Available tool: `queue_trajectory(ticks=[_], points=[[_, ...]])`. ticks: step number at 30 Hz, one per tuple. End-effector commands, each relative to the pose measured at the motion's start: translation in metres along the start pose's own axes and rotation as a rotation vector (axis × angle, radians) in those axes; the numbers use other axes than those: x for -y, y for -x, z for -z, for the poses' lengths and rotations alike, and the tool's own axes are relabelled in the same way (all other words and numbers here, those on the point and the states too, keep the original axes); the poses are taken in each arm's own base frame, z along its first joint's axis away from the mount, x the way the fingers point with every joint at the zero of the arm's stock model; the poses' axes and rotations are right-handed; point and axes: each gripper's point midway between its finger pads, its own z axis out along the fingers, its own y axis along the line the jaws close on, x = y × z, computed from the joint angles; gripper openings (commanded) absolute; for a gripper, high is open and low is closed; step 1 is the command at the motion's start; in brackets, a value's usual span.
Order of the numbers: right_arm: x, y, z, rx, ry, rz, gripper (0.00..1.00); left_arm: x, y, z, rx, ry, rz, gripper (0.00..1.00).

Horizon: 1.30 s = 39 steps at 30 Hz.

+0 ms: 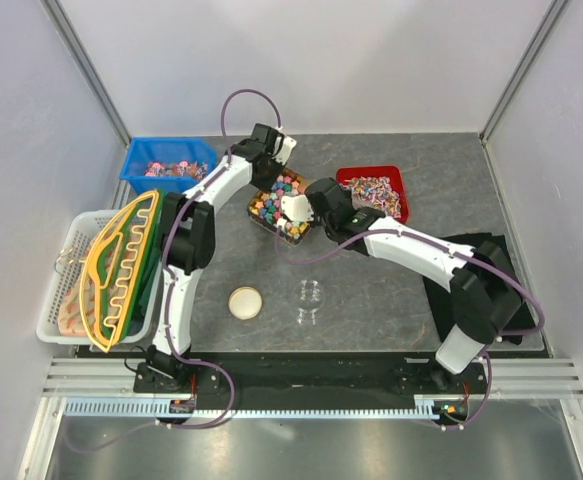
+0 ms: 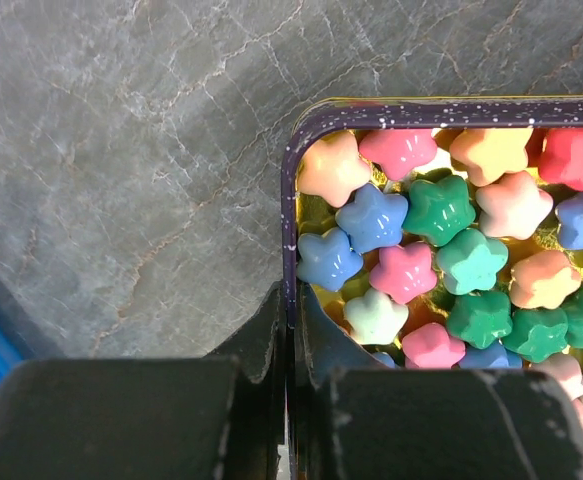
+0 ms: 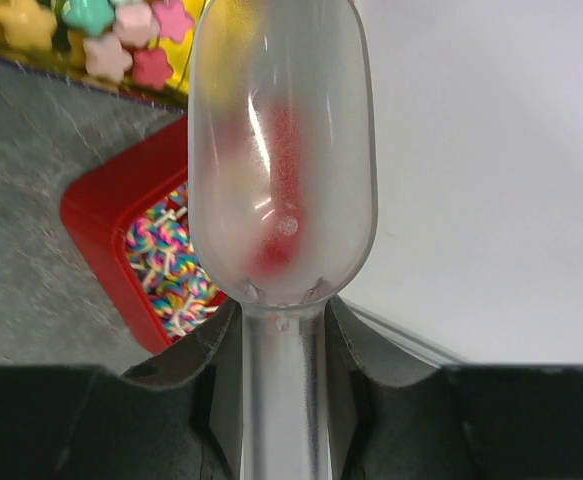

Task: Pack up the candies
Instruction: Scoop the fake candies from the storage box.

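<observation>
- While pinching the speckled rim of the tin (image 2: 391,108) with the left pincer (image 2: 289,325), jaws closed down to the thickness of the wall, steadies it at the far middle of the table (image 1: 371,310), between the blue bin (image 1: 134,160) and the red bin (image 3: 106,205)
- Grips the stem of a frosted scoop (image 3: 281,150) in the right pincer (image 3: 283,338), jaws part open and snug on the handle, bowl poised at the tin's right-hand side, near the red bin
- Finds the candies (image 2: 406,270), star-shaped and mixed in colour, heaped inside the tin nearly to its rim, well apart from what looks like a clear jar (image 1: 308,298) standing nearer the bases beside a round lid (image 1: 245,302)
- Cannot tell the scoop full from empty: only a reddish blur through the frosted bowl, perhaps just the red bin behind
- Risks flicking stars over the low rim by digging too steeply into so full a heap
- Risks dragging or tipping the tin under a hard sideways push, with only a thin pinch on one wall to resist
- Risks dipping into the wrapped sweets (image 3: 166,265) of the red bin by mistake, so near the bowl
- Risks shedding candies on the way to the jar through any roll of the wrist, or toppling so light a vessel on arrival
</observation>
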Motion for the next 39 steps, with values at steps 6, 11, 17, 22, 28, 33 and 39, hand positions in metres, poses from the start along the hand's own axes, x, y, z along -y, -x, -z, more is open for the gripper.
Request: queue_trajectory(ticks=[6,11,17,22,28,33,39], points=[[0.017,0.012,-0.014,-0.123,-0.016,0.323,0.00,-0.013,0.061,0.062,0.254,0.010,-0.164,0.02],[0.020,0.023,-0.029,-0.191,-0.023,0.451,0.00,-0.002,0.063,0.071,0.280,-0.023,-0.185,0.02],[0.005,0.029,-0.035,-0.278,-0.002,0.636,0.00,0.011,0.063,0.076,0.290,-0.053,-0.198,0.02],[-0.005,0.027,-0.038,-0.343,0.023,0.763,0.00,0.014,0.061,0.073,0.284,-0.064,-0.204,0.02],[-0.018,0.025,-0.040,-0.335,0.092,0.858,0.00,0.017,0.058,0.071,0.281,-0.073,-0.210,0.02],[-0.025,0.030,-0.034,-0.238,0.215,0.810,0.00,0.024,0.053,0.068,0.282,-0.108,-0.219,0.02],[-0.035,0.026,-0.039,-0.190,0.299,0.758,0.00,0.033,0.049,0.064,0.286,-0.155,-0.238,0.02]])
